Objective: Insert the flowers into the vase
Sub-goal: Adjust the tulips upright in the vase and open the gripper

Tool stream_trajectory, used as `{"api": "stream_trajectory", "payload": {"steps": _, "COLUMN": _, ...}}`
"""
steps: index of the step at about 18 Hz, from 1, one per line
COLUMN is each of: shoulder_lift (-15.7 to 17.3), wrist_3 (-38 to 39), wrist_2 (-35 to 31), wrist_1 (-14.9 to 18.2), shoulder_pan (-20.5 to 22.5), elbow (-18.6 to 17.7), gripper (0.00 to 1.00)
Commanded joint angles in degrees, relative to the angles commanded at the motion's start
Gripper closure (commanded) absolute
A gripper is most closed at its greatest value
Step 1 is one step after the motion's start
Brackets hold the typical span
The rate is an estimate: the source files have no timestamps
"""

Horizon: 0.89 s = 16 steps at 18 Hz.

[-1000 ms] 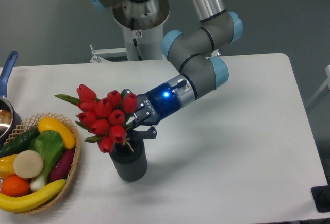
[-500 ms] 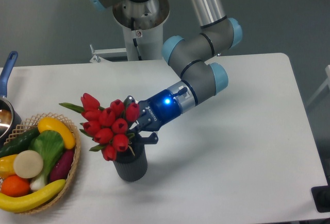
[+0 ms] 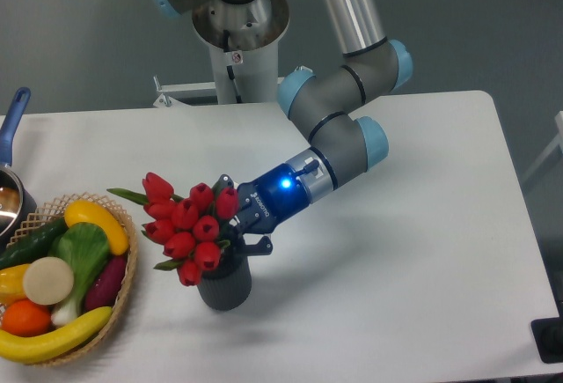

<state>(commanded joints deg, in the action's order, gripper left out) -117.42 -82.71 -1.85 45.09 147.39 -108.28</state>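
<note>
Item in hand: the flowers [image 3: 186,231], a tight bunch of red tulip buds with green leaves, heads tilting left and toward the near edge, stems pointing down into the vase [image 3: 223,284]. The claw [image 3: 236,227] is gripping the bunch at the stem end, its fingers closed around it just above the vase mouth; the stems themselves are hidden behind buds and claw, so how deep they are sitting cannot be told. The vase, a dark grey ribbed cylinder, is standing upright on the white counter [image 3: 396,260], near the front edge, left of centre, directly below the bunch. Judged stage: insertion is under way, with the bunch not yet released. Handling notes: the arm is reaching in from the right at a slant, so the stems are probably entering at an angle; lowering along the vase's axis while righting the bunch would be keeping sideways push off the rim. The vase looks light and narrow, and a lean against its left wall could be tipping it. Opening the claw only once the stems are resting well inside, then drawing back to the right and upward, would be avoiding a snag on the buds. Also present: a woven basket [image 3: 123,251] of fruit and vegetables at near left, just beside the buds but apart from the vase, and a blue-handled pot [image 3: 14,119] at the far left edge.
</note>
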Motion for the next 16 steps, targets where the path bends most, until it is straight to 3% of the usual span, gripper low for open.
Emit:
{"api": "stream_trajectory", "payload": {"steps": 5, "shoulder_lift": 0.2, "wrist_3": -0.2, "wrist_2": 0.0, "wrist_1": 0.0, "shoulder_pan": 0.0, "elbow": 0.0, "gripper": 0.58}}
{"api": "stream_trajectory", "payload": {"steps": 12, "shoulder_lift": 1.0, "wrist_3": -0.3, "wrist_2": -0.6, "wrist_1": -0.1, "shoulder_pan": 0.4, "elbow": 0.0, "gripper": 0.15}}
{"api": "stream_trajectory", "payload": {"steps": 16, "shoulder_lift": 2.4, "wrist_3": -0.2, "wrist_2": -3.2, "wrist_1": 0.0, "shoulder_pan": 0.4, "elbow": -0.3, "gripper": 0.04}}
